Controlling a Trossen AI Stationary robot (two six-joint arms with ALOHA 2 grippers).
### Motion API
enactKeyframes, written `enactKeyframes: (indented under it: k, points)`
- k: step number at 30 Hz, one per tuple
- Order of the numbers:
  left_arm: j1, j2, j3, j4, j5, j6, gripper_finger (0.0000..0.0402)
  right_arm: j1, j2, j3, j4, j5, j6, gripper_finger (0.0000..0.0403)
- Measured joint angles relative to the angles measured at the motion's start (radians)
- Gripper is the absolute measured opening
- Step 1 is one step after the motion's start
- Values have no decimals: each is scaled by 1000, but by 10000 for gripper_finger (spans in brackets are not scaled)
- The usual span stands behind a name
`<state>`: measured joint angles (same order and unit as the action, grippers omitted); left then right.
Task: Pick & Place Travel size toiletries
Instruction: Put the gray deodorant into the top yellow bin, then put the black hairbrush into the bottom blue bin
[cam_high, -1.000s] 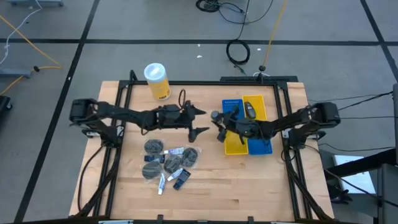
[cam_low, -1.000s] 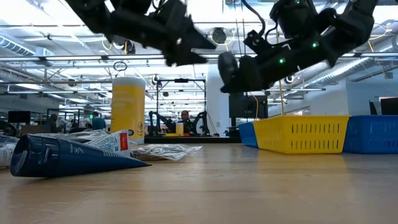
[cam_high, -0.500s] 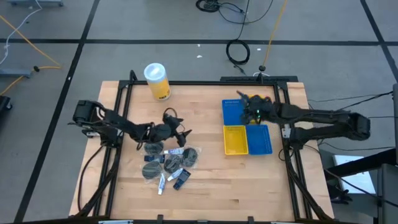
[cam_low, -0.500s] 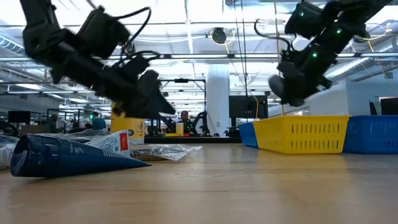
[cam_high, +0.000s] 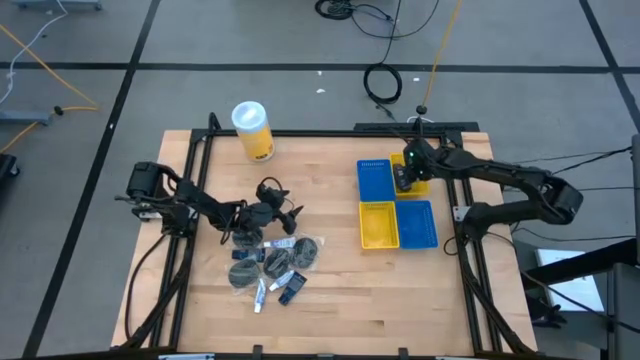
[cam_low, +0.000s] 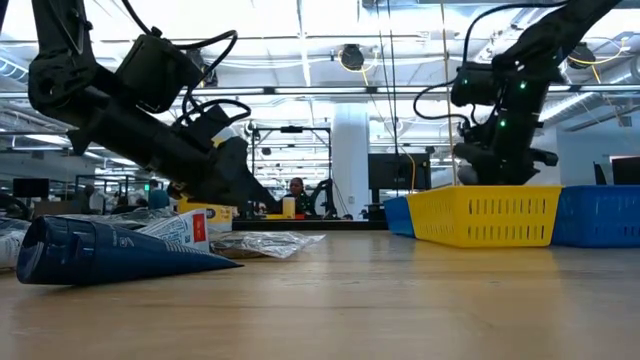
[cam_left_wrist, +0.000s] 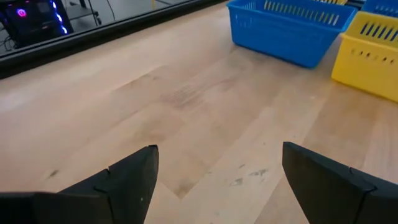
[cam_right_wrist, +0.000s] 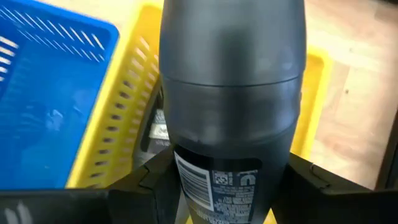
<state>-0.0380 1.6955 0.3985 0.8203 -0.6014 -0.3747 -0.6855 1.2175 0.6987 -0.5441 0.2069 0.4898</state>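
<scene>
The travel size toiletries (cam_high: 270, 262) lie in a pile on the table's near left part: grey round pouches, thin white tubes and dark packets. In the low view a dark blue packet (cam_low: 110, 252) lies nearest. My left gripper (cam_high: 290, 216) (cam_left_wrist: 217, 162) hangs open and low at the pile's far edge, touching nothing. My right gripper (cam_high: 405, 178) (cam_right_wrist: 230, 180) is over the far yellow compartment (cam_high: 425, 165) of the tray and is shut on a dark grey bottle (cam_right_wrist: 230, 81) with a white barcode label. My right gripper pinches the dark grey bottle between its two fingers (cam_right_wrist: 155, 177) at the labelled part (cam_right_wrist: 208, 180), one finger on either side. The fingers come from above, pointing down into the yellow compartment (cam_right_wrist: 124, 112). The picture's edge cuts off the bottle's far end.
The blue-and-yellow four-compartment tray (cam_high: 398, 205) stands on the table's right part; a small item lies in its far yellow compartment (cam_right_wrist: 158, 130). A tall yellow canister with a white lid (cam_high: 252, 130) stands at the far left. Bare wood (cam_left_wrist: 205, 93) lies between pile and tray.
My left gripper has moved from the table's middle toward the near left and down, to the pile's far edge. My right gripper has carried the dark bottle from the tray's left edge toward the far right, and then lowered it over the tray's far yellow compartment.
</scene>
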Motion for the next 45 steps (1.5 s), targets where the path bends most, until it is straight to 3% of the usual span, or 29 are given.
enactKeyframes:
  k: [15,26,35,45]
  points:
    - [12,0,0,-42,25,-21,333,-2,18,0,-58,-2,74,188]
    - [12,0,0,-45,27,-20,333,-2,20,0,-67,-83,44,205]
    - [12,0,0,-47,28,-16,333,-2,18,0,-65,-84,3,197]
    - [12,0,0,-46,28,-13,333,62,-177,-1,57,-80,-60,196]
